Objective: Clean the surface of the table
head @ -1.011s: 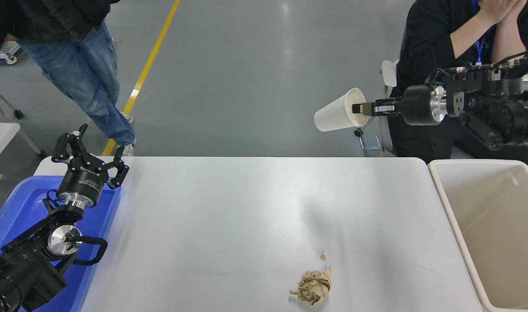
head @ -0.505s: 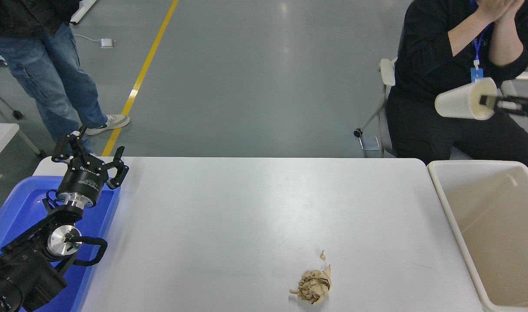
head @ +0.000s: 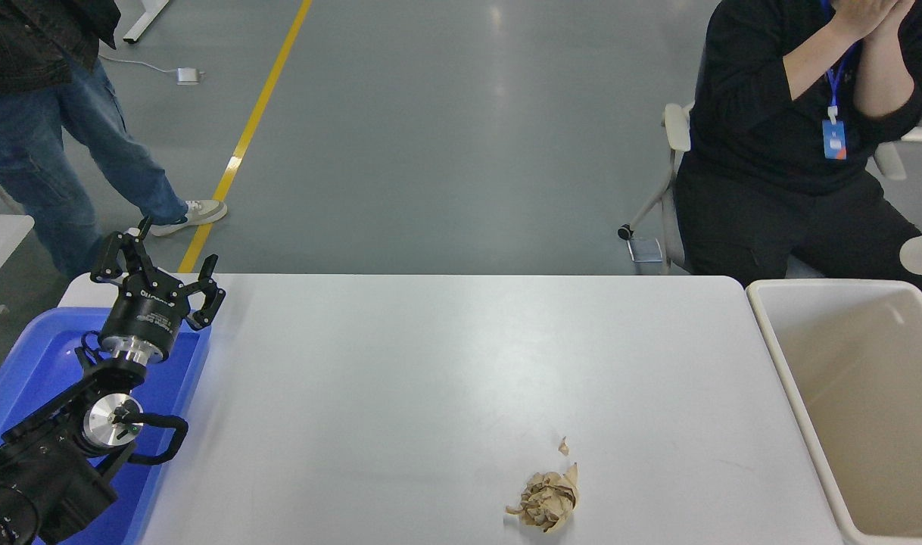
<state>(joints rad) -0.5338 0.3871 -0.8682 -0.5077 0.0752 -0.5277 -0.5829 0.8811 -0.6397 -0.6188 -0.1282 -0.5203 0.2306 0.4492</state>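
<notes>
Black left gripper [head: 158, 253] hung parked over the blue tub [head: 29, 356], fingers spread apart, holding nothing. White table surface [head: 431, 363] stretched to its right, with a crumpled brown paper wad [head: 546, 499] well off, nearer the beige tub [head: 862, 401]. Right gripper out of view.

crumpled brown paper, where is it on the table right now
In the head view the crumpled brown paper lies on the white table near its front edge, right of centre, left of the beige tub.
</notes>
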